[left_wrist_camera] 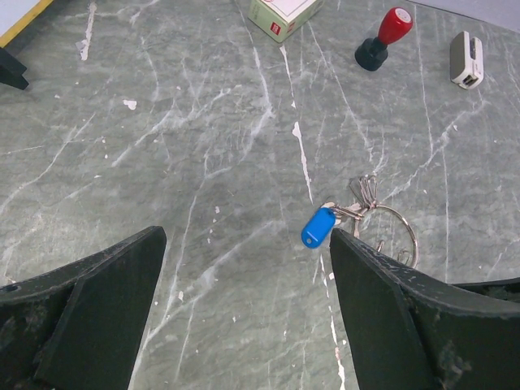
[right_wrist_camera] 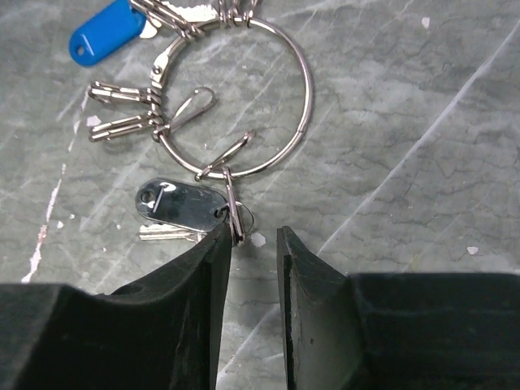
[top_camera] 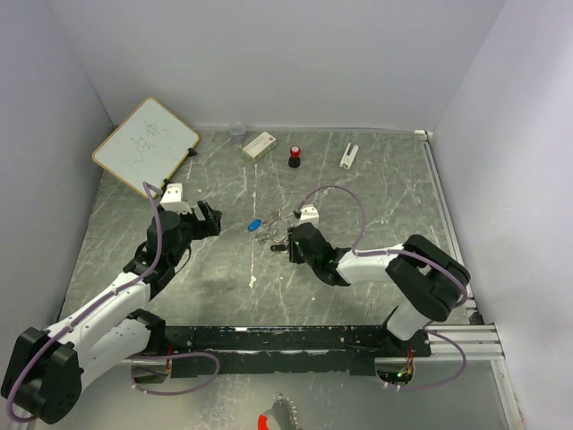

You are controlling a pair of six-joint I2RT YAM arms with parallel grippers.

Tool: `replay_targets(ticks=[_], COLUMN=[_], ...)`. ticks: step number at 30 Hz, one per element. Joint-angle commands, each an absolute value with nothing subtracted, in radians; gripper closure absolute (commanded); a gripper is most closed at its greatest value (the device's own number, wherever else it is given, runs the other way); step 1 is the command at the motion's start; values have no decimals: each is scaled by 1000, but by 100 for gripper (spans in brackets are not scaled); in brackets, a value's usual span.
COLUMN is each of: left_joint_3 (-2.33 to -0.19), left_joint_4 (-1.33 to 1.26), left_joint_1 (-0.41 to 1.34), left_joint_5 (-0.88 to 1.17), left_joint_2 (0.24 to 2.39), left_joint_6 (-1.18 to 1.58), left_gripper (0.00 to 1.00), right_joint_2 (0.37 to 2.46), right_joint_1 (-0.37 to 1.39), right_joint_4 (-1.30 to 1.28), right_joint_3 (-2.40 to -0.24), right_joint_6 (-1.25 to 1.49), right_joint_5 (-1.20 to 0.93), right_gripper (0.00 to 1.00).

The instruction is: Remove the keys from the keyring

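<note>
The keyring (right_wrist_camera: 307, 91), a thin silver loop, lies flat on the green marble table. On it hang a blue-headed key (right_wrist_camera: 106, 32), a black-headed key (right_wrist_camera: 180, 203) on a small clip, and several silver clips (right_wrist_camera: 122, 110). My right gripper (right_wrist_camera: 252, 244) is just below the ring, narrowly open, and holds nothing. Its left finger (right_wrist_camera: 207, 276) touches the clip by the black key. My left gripper (left_wrist_camera: 244, 272) is wide open and empty. The blue key (left_wrist_camera: 318, 227) and keyring (left_wrist_camera: 406, 223) lie just ahead of its right finger. In the top view the bunch (top_camera: 273, 224) lies between both grippers.
A red-and-black knob (top_camera: 295, 157), a white box (top_camera: 260, 144), a small white device (top_camera: 348, 156) and a clear cup (top_camera: 237, 132) stand along the back. A whiteboard (top_camera: 146, 145) leans at the back left. Walls enclose the table.
</note>
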State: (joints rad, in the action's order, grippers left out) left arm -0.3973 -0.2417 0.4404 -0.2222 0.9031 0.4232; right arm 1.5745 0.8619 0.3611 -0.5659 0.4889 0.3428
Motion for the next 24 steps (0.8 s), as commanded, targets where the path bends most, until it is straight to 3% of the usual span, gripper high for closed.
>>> replay_targets(ticks=[1,11,18,24], left_joint_3=[-390,-389,-383,-391], left_joint_4=[-262,-266,-271,-295], left_joint_1=[445,444,445,445], left_joint_5=[-238,-237,-246,-198], left_joint_2=[896,901,889,904], left_joint_6=[425,428,427,391], left_gripper=[6,7,6,9], right_joint_2=[1604,1640,1644,1570], right_joint_1=[869,870,872,873], right_joint_4=[390,394,370,244], right_joint_3=[-591,-614,-623,-697], right_joint_6=[500,500,503,418], right_joint_5=[329,318,306,356], right_gripper=[71,80,100,100])
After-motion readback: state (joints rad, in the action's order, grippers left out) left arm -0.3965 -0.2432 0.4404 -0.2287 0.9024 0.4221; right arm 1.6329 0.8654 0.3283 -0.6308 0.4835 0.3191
